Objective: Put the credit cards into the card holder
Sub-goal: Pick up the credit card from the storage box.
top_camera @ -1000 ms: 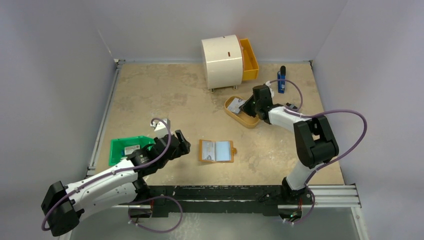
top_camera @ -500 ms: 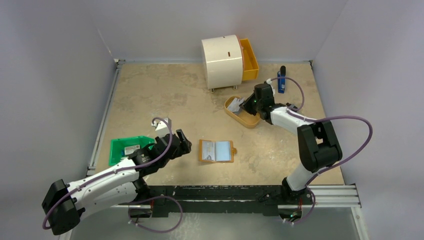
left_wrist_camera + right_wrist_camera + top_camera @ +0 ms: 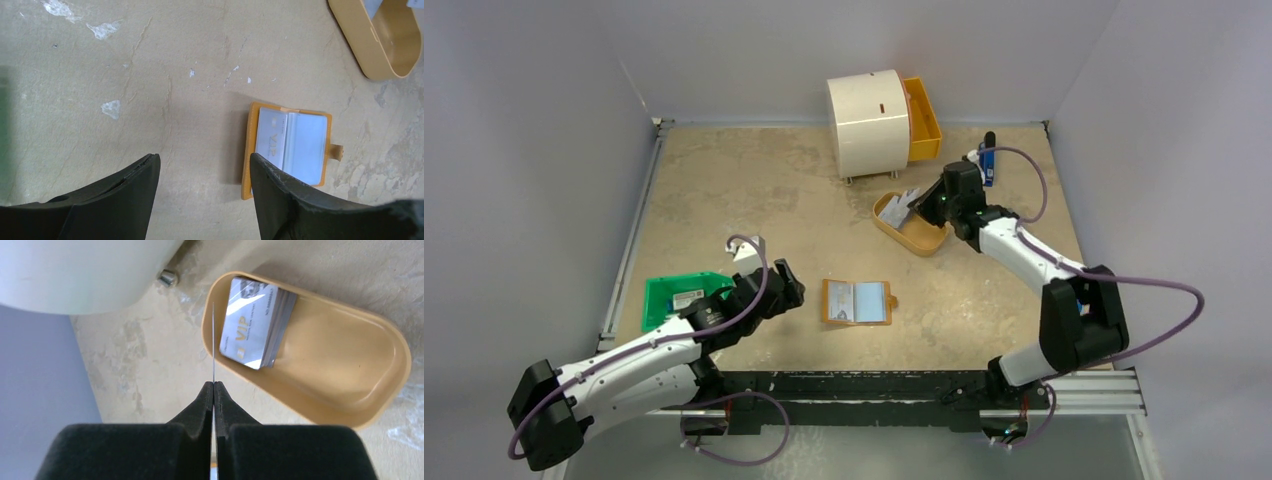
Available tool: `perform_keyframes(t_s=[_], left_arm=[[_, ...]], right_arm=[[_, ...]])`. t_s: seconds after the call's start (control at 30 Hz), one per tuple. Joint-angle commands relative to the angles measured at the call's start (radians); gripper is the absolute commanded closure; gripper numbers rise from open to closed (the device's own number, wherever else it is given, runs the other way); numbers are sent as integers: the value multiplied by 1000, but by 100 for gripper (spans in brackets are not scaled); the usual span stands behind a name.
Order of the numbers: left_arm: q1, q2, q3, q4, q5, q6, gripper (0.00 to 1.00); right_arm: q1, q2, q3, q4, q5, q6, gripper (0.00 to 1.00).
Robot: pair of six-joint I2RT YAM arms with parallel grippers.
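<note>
The card holder (image 3: 857, 302) is a tan wallet lying open on the table, with a pale "VIP" card (image 3: 271, 137) in its left sleeve. My left gripper (image 3: 204, 160) hovers open just left of it, holding nothing. My right gripper (image 3: 213, 384) is shut on one credit card (image 3: 213, 340), seen edge-on as a thin line rising from the fingertips. That card (image 3: 911, 200) hangs above the left end of the tan oval tray (image 3: 320, 405). A stack of credit cards (image 3: 255, 330) leans in the tray's far left end.
A white drum-shaped cabinet (image 3: 869, 122) with an open yellow drawer (image 3: 922, 118) stands behind the tray. A green bin (image 3: 674, 295) sits by the left arm. A blue object (image 3: 987, 165) lies at the back right.
My right gripper has closed on a card and risen from the tray. The left arm and the wallet have not moved.
</note>
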Motion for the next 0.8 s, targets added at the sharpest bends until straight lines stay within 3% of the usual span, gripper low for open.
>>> perform_keyframes(t_s=[0.0,0.13,0.33,0.43,0.53,0.67,0.77], left_arm=[[4,-52,58,-53,-83,-8,36],[4,-140,59,-89,-135,-28,36],[4,-169,71,-80,-151,-18,36],[4,-156,77,-47,-138,10,36],[4,-161,74,4,-104,49,34],[4,-149,60,140,30,90,29],[1,-82,54,236,137,86,29]], right_arm=[[-5,-162,10,-81,-63,5,100],[-5,-326,-37,-43,-337,-17,100],[-5,-549,-85,7,-712,-230,100],[-5,-649,-133,-22,-811,-296,100],[-6,-713,-158,-121,-829,-335,100],[-4,-724,-158,-327,-694,-430,100],[-3,-709,-216,-391,-609,-431,100]])
